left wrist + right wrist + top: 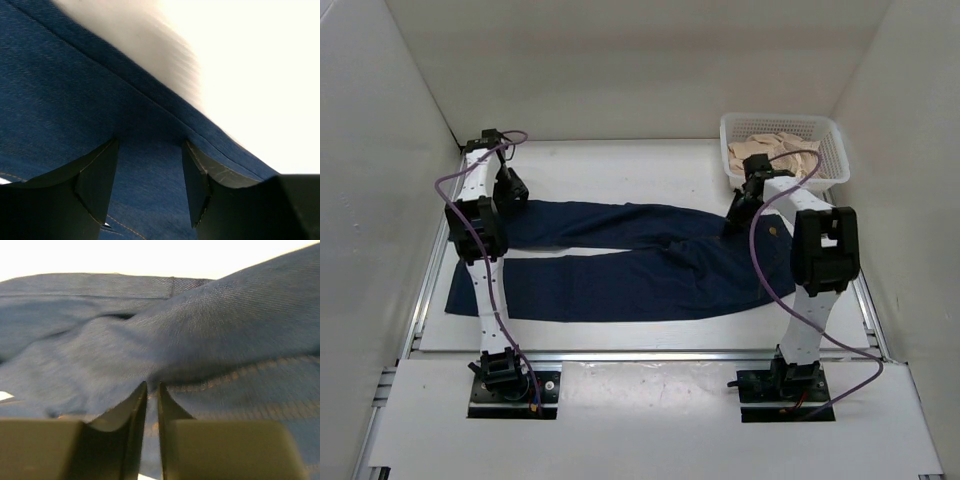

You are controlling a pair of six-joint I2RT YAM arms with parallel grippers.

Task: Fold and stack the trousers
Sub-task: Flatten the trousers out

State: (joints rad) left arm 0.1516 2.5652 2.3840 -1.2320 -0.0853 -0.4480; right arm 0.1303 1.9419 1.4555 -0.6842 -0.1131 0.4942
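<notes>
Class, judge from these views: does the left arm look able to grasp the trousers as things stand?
Probably yes. The left gripper is open right over the trousers, fingers either side of denim near a seamed edge; nothing lies between them and the cloth.

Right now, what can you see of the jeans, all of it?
The jeans are dark navy denim with tan stitching. They lie spread flat on the white table, waist toward the right arm, both legs running left and slightly parted. The left claw stands open over the far leg, beside its edge seam. The right claw is nearly closed, pinching a raised ridge of cloth near the waist.
</notes>
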